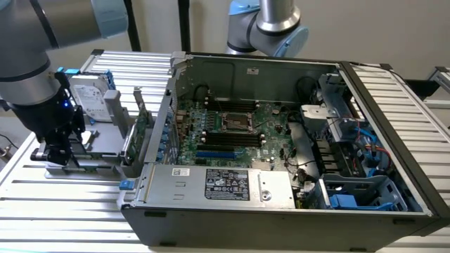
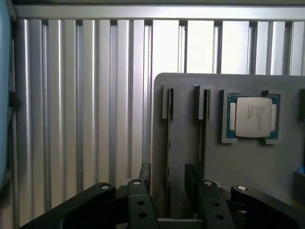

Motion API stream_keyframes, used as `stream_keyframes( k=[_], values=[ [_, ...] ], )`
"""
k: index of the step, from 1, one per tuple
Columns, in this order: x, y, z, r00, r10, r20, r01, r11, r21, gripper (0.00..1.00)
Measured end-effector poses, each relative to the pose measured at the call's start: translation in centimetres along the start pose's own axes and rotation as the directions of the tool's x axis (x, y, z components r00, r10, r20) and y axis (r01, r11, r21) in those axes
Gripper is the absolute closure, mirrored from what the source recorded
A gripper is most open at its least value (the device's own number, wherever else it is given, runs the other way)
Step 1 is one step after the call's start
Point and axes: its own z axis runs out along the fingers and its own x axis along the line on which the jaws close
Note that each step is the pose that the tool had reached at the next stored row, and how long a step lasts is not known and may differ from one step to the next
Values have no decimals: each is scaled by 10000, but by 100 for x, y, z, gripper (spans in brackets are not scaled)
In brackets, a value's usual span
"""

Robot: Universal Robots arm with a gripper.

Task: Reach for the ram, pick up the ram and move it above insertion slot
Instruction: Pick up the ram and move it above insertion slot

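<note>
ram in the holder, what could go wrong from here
The hand straddles the ram edge-on with its fingers apart; if off-centre, closing could tilt the thin stick in its gray holder. One finger sits close to the neighbouring slot and might catch it.

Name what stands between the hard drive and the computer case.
Exterior view: an upright green card with metal bracket, between hard drive and computer case.

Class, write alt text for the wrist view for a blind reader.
The robot's black hand, fingers open, straddles a thin ram stick standing edge-on in a grey holder tray. A square silver-lidded processor chip sits in the tray too, on a ribbed aluminium table.
</note>
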Motion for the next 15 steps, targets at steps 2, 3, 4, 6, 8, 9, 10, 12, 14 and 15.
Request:
stream_keyframes(
  k=[2,3,4,6,8,9,10,12,14,15],
  values=[
    [5,-1,37,10000,-29,-1,29,10000,0,58],
    [7,-2,55,10000,-43,-1,43,10000,1,58],
    [10,-2,73,10000,-56,-2,56,10000,0,58],
    [14,-3,110,10000,-83,-3,83,10000,0,58],
    [16,-4,147,9999,-105,-3,105,9999,-1,58],
    [17,-5,165,9999,-114,-3,114,9999,-1,58],
    [17,-6,182,9999,-121,-3,121,9999,-2,58],
    [16,-8,216,9999,-132,0,132,9999,-2,58],
    [16,-10,248,9999,-141,9,141,9999,0,58],
    [15,-10,262,9999,-145,14,145,9999,-1,58]
  ],
)
